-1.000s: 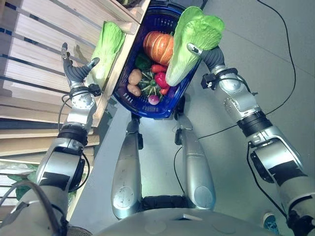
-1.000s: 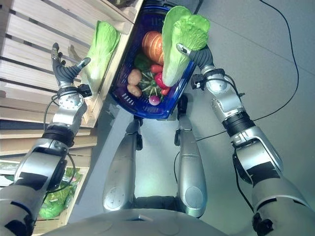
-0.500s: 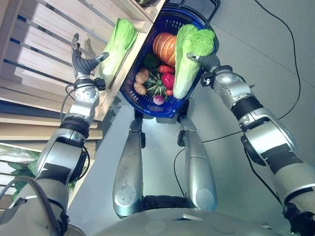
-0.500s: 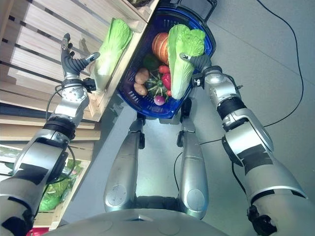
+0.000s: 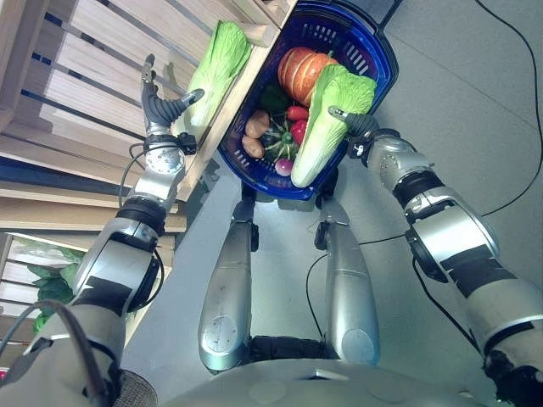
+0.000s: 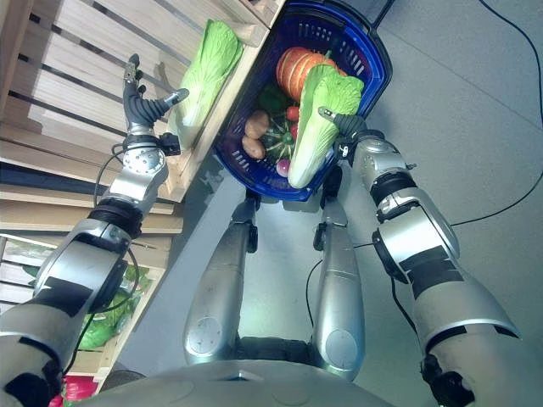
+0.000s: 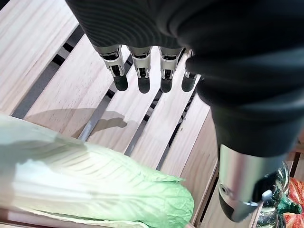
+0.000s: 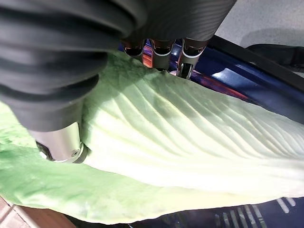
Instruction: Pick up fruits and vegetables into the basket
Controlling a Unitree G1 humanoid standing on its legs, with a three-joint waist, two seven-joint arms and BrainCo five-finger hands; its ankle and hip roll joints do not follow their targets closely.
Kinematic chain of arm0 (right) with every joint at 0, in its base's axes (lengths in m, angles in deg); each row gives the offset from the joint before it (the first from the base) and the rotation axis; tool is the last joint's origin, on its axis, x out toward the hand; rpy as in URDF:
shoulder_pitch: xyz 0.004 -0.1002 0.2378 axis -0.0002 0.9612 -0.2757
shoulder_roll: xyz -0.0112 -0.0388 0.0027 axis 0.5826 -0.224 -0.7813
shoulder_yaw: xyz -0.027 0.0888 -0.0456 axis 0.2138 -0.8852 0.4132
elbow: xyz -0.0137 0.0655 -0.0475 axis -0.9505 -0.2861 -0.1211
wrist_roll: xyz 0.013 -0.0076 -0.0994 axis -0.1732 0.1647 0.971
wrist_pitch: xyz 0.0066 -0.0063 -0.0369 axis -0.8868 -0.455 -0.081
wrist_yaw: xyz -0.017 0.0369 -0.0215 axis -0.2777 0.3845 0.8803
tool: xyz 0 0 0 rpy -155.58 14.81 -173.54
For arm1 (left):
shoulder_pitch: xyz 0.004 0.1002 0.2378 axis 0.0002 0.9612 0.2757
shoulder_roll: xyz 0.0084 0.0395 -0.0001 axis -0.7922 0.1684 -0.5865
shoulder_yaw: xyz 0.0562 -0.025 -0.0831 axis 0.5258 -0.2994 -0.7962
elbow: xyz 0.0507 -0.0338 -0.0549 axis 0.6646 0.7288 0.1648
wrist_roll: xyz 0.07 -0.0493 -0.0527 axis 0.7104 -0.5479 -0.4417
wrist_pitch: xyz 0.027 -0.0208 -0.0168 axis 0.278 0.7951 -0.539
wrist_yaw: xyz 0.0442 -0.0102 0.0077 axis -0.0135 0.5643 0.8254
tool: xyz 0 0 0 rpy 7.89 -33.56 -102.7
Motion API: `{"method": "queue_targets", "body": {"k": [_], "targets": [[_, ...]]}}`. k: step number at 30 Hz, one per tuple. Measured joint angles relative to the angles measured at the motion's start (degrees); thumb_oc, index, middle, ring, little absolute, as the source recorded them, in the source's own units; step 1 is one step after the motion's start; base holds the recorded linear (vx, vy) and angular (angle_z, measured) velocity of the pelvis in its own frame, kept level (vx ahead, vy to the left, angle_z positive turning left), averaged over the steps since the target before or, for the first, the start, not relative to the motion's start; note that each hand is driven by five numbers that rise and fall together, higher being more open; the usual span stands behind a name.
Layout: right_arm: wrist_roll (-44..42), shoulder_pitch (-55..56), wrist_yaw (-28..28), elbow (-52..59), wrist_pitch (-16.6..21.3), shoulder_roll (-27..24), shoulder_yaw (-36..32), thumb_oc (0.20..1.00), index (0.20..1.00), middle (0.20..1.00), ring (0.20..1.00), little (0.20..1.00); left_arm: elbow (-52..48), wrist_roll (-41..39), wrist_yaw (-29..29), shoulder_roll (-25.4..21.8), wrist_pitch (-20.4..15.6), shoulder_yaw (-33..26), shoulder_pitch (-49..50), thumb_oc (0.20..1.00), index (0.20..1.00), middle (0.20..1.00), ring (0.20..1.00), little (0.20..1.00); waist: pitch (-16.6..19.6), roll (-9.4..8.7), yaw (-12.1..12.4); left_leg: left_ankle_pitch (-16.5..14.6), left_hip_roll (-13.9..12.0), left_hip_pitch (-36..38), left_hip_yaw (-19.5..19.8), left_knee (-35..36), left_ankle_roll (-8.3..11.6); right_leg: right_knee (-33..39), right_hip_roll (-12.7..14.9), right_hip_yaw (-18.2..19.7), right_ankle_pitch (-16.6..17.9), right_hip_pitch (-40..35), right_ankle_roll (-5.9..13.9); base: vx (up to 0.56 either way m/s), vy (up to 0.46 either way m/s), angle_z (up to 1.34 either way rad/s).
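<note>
Holding cabbage [image 5: 327, 127] over basket [image 5: 383, 64], right hand [image 5: 358, 127]

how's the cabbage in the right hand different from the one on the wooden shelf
The held napa cabbage is gripped by the right robot hand over the blue basket; the shelf napa cabbage lies free on the wooden shelf, beside the open left robot hand. The held one hangs with its pale base toward the basket's near rim; the shelf one lies along the shelf's edge. Both are leafy green with pale bases.
</note>
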State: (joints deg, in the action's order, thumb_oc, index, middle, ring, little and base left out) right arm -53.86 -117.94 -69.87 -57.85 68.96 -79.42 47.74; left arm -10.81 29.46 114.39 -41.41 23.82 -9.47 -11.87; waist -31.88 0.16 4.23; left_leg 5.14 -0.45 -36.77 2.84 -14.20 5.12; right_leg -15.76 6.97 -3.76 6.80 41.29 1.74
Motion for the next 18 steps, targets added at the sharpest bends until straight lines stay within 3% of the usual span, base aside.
{"method": "queue_targets", "body": {"k": [7, 9, 10, 11, 18], "targets": [[-0.5, -0.2, 2.7, -0.4, 0.0, 0.0, -1.4, 0.200, 0.200, 0.200, 0.200, 0.200, 0.0, 0.0, 0.9, 0.3, -1.1, 0.0, 0.0, 1.000, 1.000, 1.000, 1.000, 1.000, 0.0, 0.02, 0.0, 0.2, 0.3, -1.6, 0.0, -0.6, -0.03, -1.2, 0.3, 0.1, -0.3, 1.9, -0.10, 0.00, 0.000, 0.00], [-0.5, -0.3, 3.3, -0.4, 0.0, 0.0, -1.7, 0.605, 0.605, 0.605, 0.605, 0.605, 0.0, 0.0, 1.2, 0.6, -1.1, 0.0, 0.0, 1.000, 1.000, 1.000, 1.000, 1.000, 0.0, 0.02, 0.1, 0.2, 0.4, -1.8, -0.1, -0.6, -0.02, -1.3, 0.4, 0.2, -0.3, 2.2, -0.10, 0.00, 0.000, 0.00], [-0.5, -0.4, 3.7, -0.4, 0.0, 0.0, -1.7, 0.953, 0.953, 0.953, 0.953, 0.953, 0.0, 0.0, 1.3, 0.7, -1.1, 0.0, 0.0, 1.000, 1.000, 1.000, 1.000, 1.000, 0.0, 0.02, 0.1, 0.2, 0.4, -1.9, 0.0, -0.6, -0.01, -1.3, 0.4, 0.2, -0.3, 2.3, -0.10, 0.00, 0.000, 0.00], [-0.5, -0.4, 3.8, -0.4, 0.0, 0.0, -1.7, 1.000, 1.000, 1.000, 1.000, 1.000, 0.0, 0.0, 1.3, 0.8, -1.1, 0.0, 0.0, 1.000, 1.000, 1.000, 1.000, 1.000, 0.0, 0.02, 0.1, 0.2, 0.4, -1.9, 0.0, -0.6, -0.01, -1.3, 0.4, 0.2, -0.3, 2.3, -0.10, 0.00, 0.000, 0.00], [-0.3, -0.4, 5.0, -1.0, 0.0, 0.0, -1.7, 1.000, 1.000, 1.000, 1.000, 1.000, 0.0, 0.2, 2.2, 1.5, -1.1, 0.6, 0.0, 1.000, 1.000, 1.000, 1.000, 1.000, 0.0, 0.02, 0.0, 0.2, 0.4, -1.9, 0.0, -0.6, -0.02, -1.3, 0.4, 0.2, -0.3, 2.4, -0.10, 0.00, 0.000, 0.00]]}}
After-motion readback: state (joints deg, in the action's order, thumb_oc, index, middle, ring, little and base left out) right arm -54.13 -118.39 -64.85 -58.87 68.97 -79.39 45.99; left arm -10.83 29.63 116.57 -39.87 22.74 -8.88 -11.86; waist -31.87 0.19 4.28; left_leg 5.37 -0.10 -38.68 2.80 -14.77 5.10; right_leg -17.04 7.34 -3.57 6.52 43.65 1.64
